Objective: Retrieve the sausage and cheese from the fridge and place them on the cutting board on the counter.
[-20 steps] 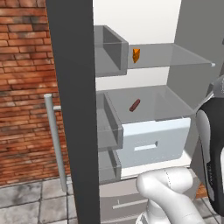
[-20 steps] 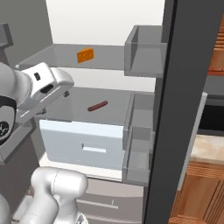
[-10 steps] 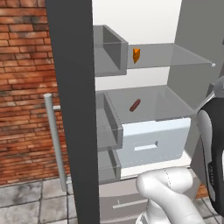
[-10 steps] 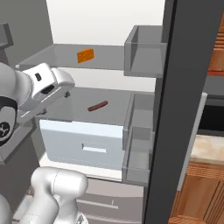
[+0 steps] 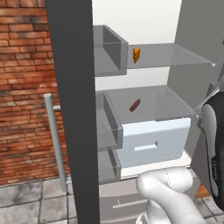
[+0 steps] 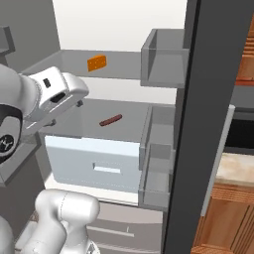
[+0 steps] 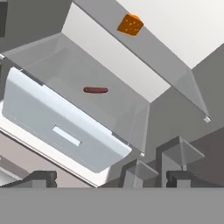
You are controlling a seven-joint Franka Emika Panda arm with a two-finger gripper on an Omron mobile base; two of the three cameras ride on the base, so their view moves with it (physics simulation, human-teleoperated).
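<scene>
The fridge stands open; the sausage lies on the glass shelf over the drawer, the cheese one shelf up. The pincer hangs wide apart, empty. Sausage looks light, roundish, likely to roll; pinch across its middle

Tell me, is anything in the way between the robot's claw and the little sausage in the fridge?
Nothing visible blocks it. The fridge is open, the sausage lies bare on the glass shelf above the drawer, and the open claw faces it.
</scene>
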